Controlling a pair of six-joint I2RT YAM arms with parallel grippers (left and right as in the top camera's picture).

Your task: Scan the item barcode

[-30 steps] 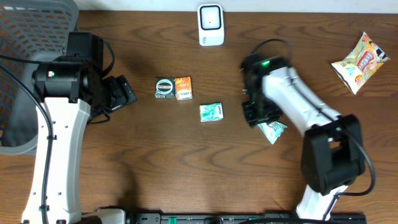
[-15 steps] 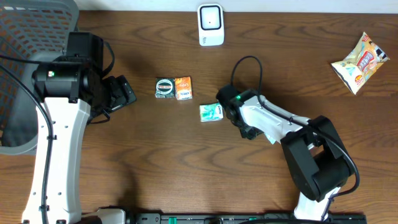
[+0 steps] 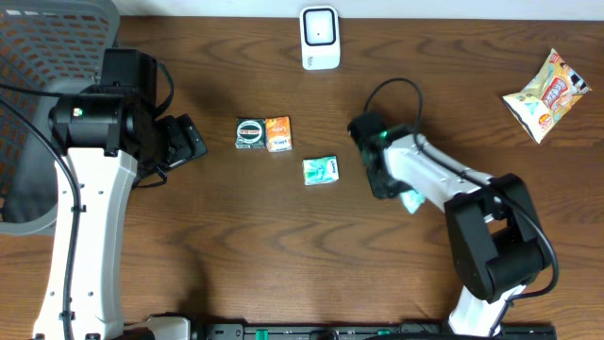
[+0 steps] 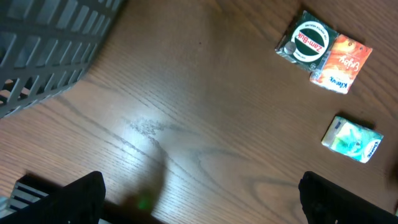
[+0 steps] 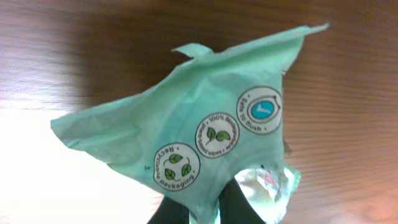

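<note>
Left tool (image 4: 202, 202) hangs wide open, empty, by the basket (image 3: 38, 57). Right of centre, right tool (image 5: 205, 208) pinches the green packet (image 5: 186, 137) low over the counter (image 3: 283, 264): pick-up step, I'd say. Next up: open the right tool and leave it on the counter.

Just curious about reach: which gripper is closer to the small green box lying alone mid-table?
Right. The right gripper, pinching a green wrapper, is just beside the small green box; the left gripper sits farther off, opposite.

Grey basket (image 3: 28, 38), snack bag (image 3: 545, 94), orange packet (image 3: 278, 133)
</note>
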